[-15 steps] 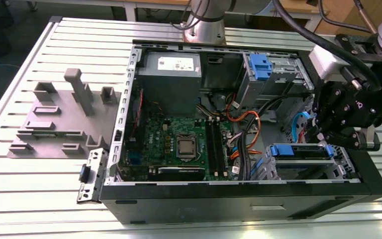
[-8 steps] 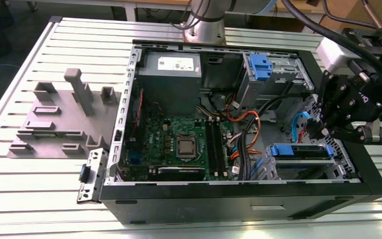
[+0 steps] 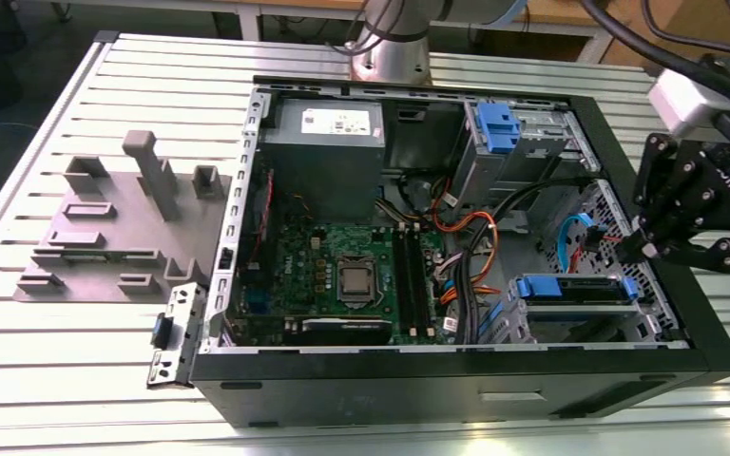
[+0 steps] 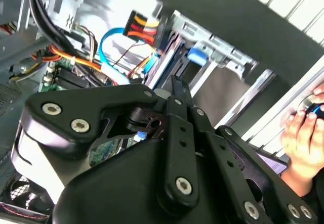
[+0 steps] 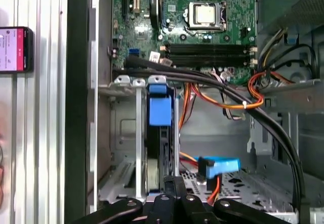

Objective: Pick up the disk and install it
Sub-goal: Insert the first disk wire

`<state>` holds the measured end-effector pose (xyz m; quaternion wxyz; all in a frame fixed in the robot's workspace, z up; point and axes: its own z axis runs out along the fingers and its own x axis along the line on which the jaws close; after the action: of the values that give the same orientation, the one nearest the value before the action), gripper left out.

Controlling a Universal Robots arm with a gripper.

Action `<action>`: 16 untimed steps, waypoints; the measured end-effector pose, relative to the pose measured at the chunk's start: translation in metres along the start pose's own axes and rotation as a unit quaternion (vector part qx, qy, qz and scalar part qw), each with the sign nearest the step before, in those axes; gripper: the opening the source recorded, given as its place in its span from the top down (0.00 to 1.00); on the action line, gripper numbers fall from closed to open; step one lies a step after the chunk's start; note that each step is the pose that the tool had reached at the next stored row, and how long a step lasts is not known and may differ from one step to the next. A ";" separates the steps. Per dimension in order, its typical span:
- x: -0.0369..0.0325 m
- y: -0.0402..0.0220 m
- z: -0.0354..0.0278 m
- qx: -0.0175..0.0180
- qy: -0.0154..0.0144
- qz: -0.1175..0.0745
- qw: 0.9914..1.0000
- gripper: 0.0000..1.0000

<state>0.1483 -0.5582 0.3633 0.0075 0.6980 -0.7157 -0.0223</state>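
Here, the disk (image 5: 160,133) is seen seated edge-on in its drive cage (image 5: 124,133), cables crowding beside it. The pincer (image 5: 174,183) is poised at the disk's near edge, seemingly closed and gripping nothing.

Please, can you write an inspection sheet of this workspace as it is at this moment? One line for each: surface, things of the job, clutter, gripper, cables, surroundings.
Surface: slatted metal table carrying an open computer case.
Job's things: the disk, with its blue carrier, stands on edge in the drive cage near the case's front corner.
Clutter: grey fixture block and a loose metal bracket on the table at the exterior view's left of the case; a phone on the slats.
Grippers: gripper is above the case's side at the exterior view's right, over the drive cage.
Cables: orange, blue and black cables run loosely inside the case.
Surroundings: a person's hand beside the case.
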 end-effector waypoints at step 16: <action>-0.0081 -0.0105 -0.0001 -0.005 0.000 -0.001 1.000 0.89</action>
<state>0.1590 -0.5503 0.3631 0.0110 0.6988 -0.7148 -0.0257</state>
